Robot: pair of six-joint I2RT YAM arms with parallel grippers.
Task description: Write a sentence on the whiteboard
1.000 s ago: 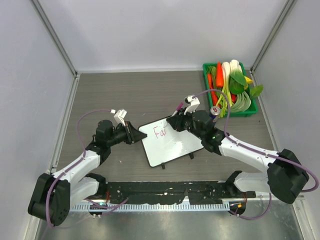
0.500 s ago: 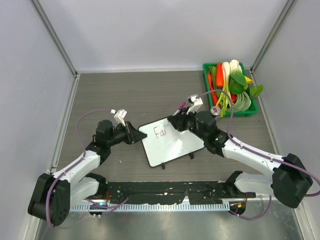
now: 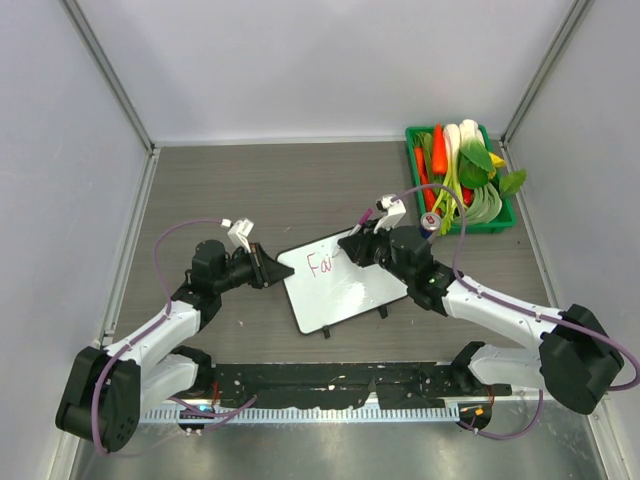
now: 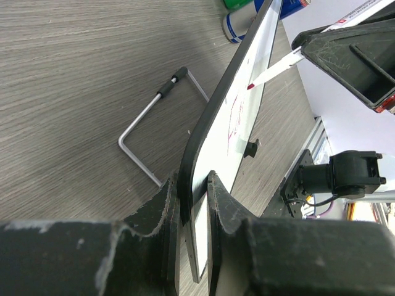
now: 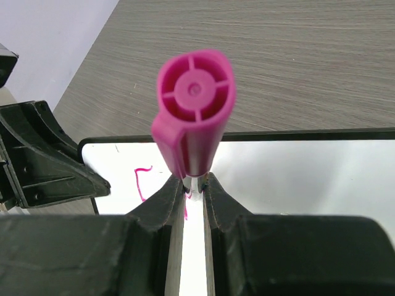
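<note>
The whiteboard [image 3: 345, 285] lies tilted at the table's middle, with pink letters "Fai" [image 3: 320, 265] near its upper left corner. My left gripper [image 3: 272, 270] is shut on the board's left edge; the left wrist view shows the dark edge [image 4: 203, 148] pinched between the jaws [image 4: 192, 191]. My right gripper [image 3: 352, 246] is shut on a pink-capped marker [image 5: 194, 111], tip at the board just right of the letters. The marker's white barrel and red tip [image 4: 271, 73] show in the left wrist view. The writing [image 5: 142, 182] is partly hidden behind my right fingers.
A green tray [image 3: 508, 215] of toy vegetables stands at the back right, with a small round can [image 3: 431, 221] beside it. A bent wire stand [image 4: 154, 123] lies behind the board. Grey walls enclose the table on three sides.
My right gripper with the marker has shifted slightly, and the writing has grown from "Fa" to "Fai". The left arm and the board have not moved.
</note>
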